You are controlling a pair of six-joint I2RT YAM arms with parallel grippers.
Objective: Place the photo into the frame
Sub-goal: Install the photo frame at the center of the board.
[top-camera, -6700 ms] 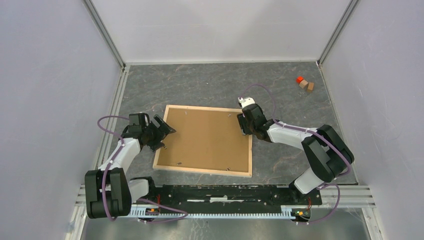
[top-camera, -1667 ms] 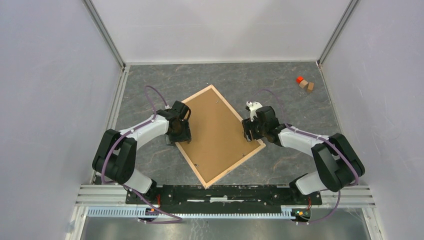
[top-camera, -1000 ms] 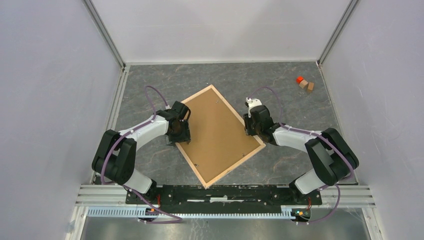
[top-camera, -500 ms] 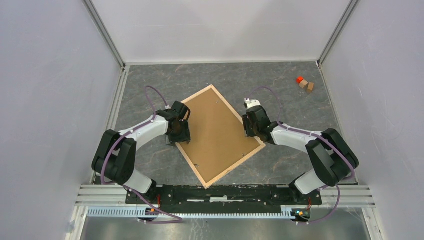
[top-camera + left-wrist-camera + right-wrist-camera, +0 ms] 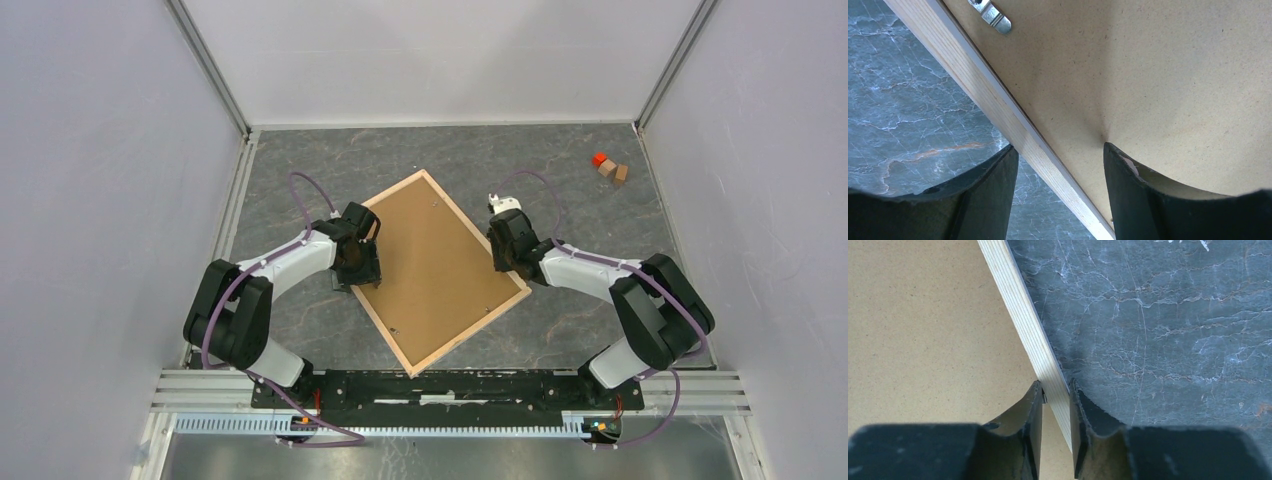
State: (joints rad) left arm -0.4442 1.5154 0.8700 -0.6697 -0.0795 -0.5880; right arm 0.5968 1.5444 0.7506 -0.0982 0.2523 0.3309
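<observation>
The frame [image 5: 470,323] lies face down on the grey table, turned like a diamond, its pale wood back up. The brown backing board [image 5: 435,265] fills it. The photo is not in view. My left gripper [image 5: 362,268] is open and straddles the frame's left rail [image 5: 998,105], with one finger on the backing board [image 5: 1158,75] and the other over the table. My right gripper [image 5: 503,260] is shut on the frame's right rail [image 5: 1023,320], which sits between the two fingertips [image 5: 1037,390].
A small orange block and brown blocks [image 5: 610,167] lie at the far right corner. A metal clip [image 5: 990,12] sits on the backing board near the left rail. Grey walls close in the table on three sides.
The frame was turned from square-on to a diamond between the earliest frame and 1.7 s ago. Over the last second my right gripper has edged slightly up the right rail. The left arm has stayed put.
</observation>
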